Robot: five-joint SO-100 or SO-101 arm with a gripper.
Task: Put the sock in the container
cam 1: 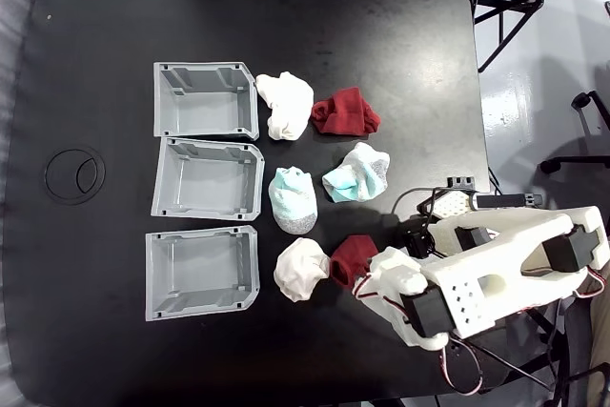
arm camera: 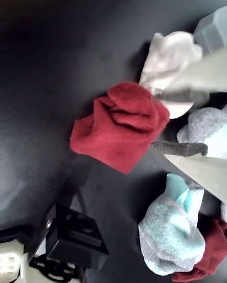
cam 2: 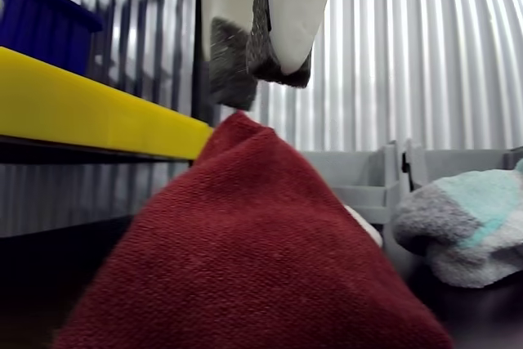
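Observation:
A dark red sock (cam 1: 349,256) lies bunched on the black table, beside a white sock (cam 1: 299,269). My gripper (cam 1: 374,274) hovers at the red sock's right end in the fixed view. In the wrist view the gripper (arm camera: 155,120) is open, its padded fingertips (arm camera: 179,147) straddling the right edge of the red sock (arm camera: 118,129). From the low other view the gripper (cam 2: 253,55) hangs just above the peak of the red sock (cam 2: 245,259), apart from it. Three grey containers (cam 1: 202,274) stand in a column at the left, all empty.
Other socks lie between arm and bins: white (cam 1: 286,104), red (cam 1: 345,111), teal-white (cam 1: 357,173), teal-grey (cam 1: 293,200). The arm's base and cables (cam 1: 457,202) sit at the table's right edge. A black block (arm camera: 71,238) lies low in the wrist view.

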